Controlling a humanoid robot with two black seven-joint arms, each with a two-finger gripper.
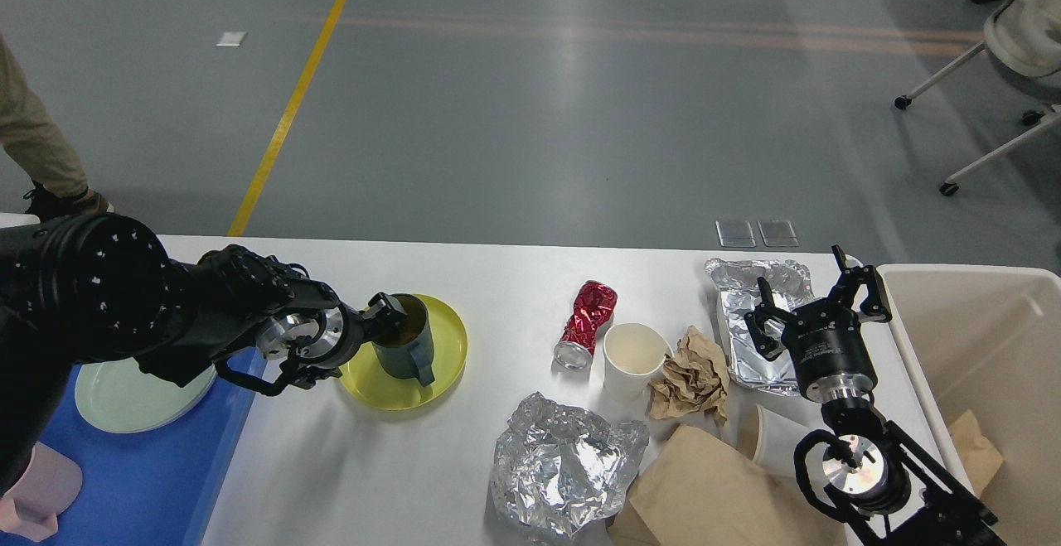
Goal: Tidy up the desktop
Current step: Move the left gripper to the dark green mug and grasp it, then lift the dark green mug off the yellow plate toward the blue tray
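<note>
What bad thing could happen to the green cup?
The left gripper is at the rim of the cup, which stands on the yellow plate. A push could tip the cup or slide the plate. The cup's inside looks brownish, so something might spill onto the desktop.

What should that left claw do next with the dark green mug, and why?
Probably close on the mug's rim and lift. The left claw sits at the near rim of the dark green mug, which stands on the yellow plate; the blue tray beside it already holds dishes.
</note>
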